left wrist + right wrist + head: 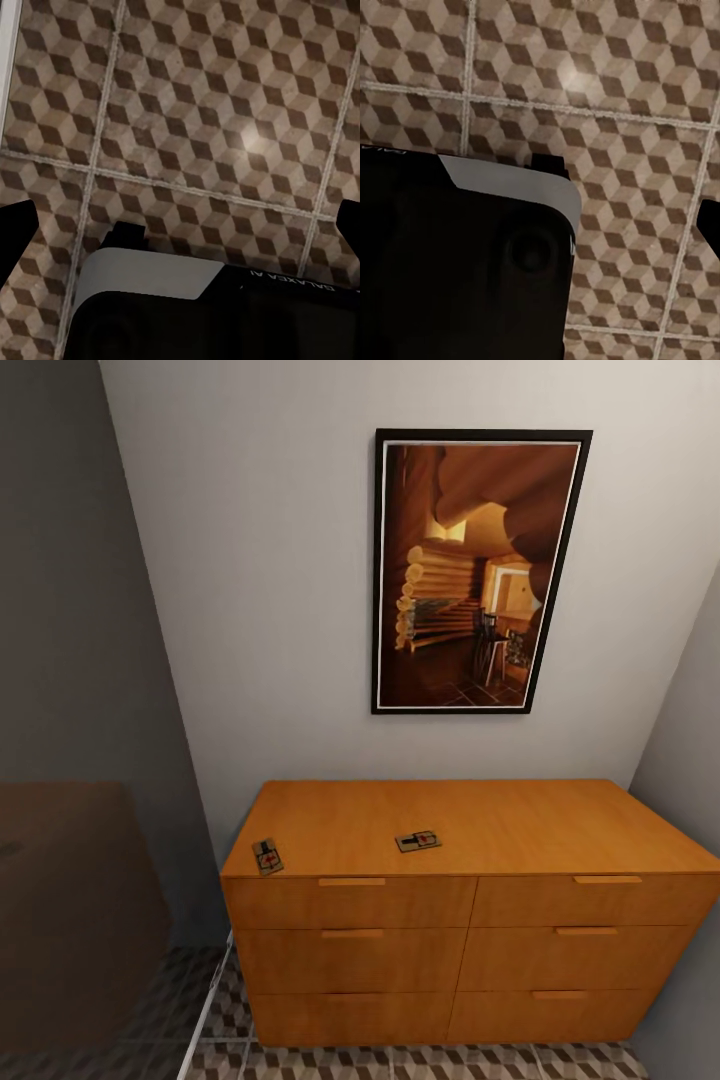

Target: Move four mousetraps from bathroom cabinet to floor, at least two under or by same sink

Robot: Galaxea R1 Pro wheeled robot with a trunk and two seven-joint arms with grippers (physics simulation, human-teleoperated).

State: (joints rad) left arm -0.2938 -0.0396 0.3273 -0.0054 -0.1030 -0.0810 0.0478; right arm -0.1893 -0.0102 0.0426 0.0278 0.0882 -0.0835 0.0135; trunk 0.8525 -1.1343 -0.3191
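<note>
Both grippers hang over the cube-pattern bathroom floor (225,112), can't tell if they're open or closed, while two mousetraps sit up on the orange cabinet (500,920) top, one (267,855) lower left, one (418,841) mid-frame.

Both wrists point downward, dark fingertips (15,232) of the left hand spread at the edges.
</note>
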